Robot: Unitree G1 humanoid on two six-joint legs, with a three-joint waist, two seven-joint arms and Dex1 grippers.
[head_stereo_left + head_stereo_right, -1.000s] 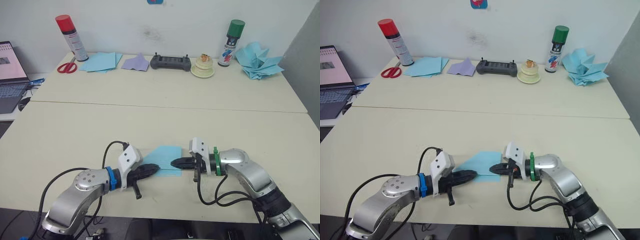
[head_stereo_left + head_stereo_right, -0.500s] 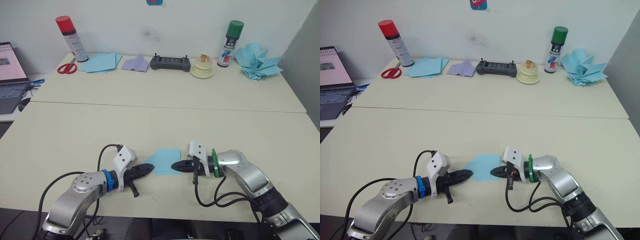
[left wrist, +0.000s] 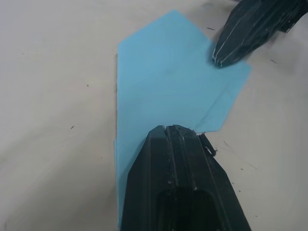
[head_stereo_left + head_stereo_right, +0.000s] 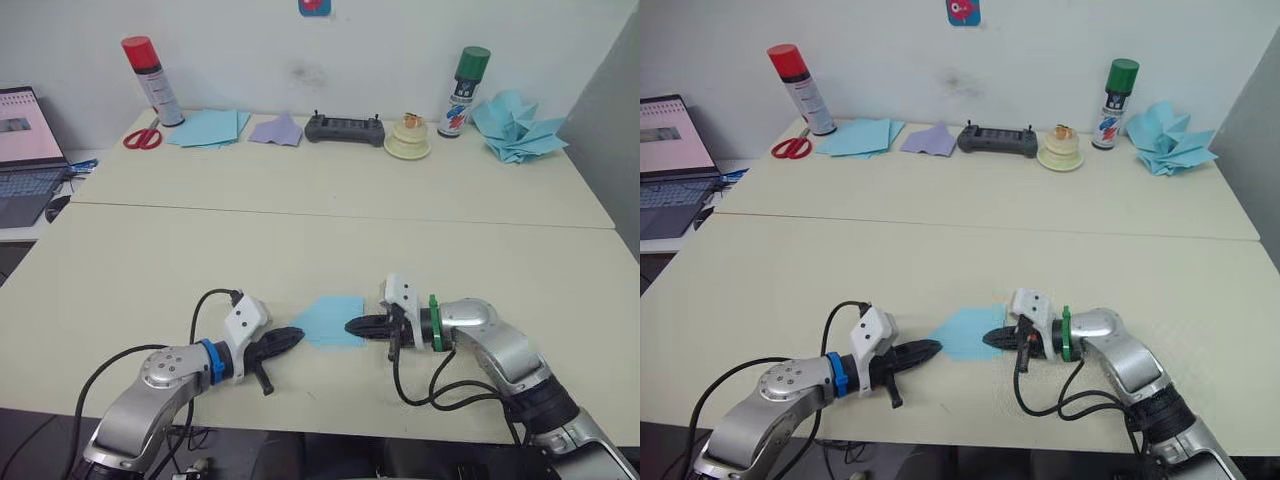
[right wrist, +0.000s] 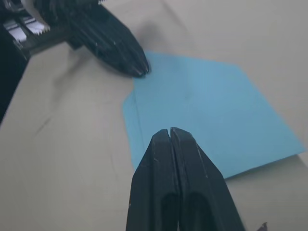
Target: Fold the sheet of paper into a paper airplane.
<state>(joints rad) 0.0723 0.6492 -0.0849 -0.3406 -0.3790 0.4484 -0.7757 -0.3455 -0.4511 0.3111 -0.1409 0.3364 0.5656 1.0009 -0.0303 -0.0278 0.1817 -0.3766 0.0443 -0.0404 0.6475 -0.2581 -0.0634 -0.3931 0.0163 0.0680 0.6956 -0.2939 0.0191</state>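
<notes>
Near the table's front edge, we found both the left gripper (image 4: 290,337) and right gripper (image 4: 354,326) closed and empty, pressing the sheet of paper (image 4: 331,320); uneven pressure could skew the crease.

We see the sheet (image 4: 333,320) lying flat on the near table (image 4: 130,270), between the two grippers; the left gripper (image 4: 297,334) lies at its left edge, the right gripper (image 4: 350,326) at its right edge; along the far table's back, from left to right, stand a can (image 4: 146,67), scissors (image 4: 142,136), a stack (image 4: 208,127), a dart (image 4: 277,129), a controller (image 4: 344,127), a dish (image 4: 407,146), a second can (image 4: 455,91) and a heap of darts (image 4: 514,126); a laptop (image 4: 27,140) sits far left, off the tables.
</notes>
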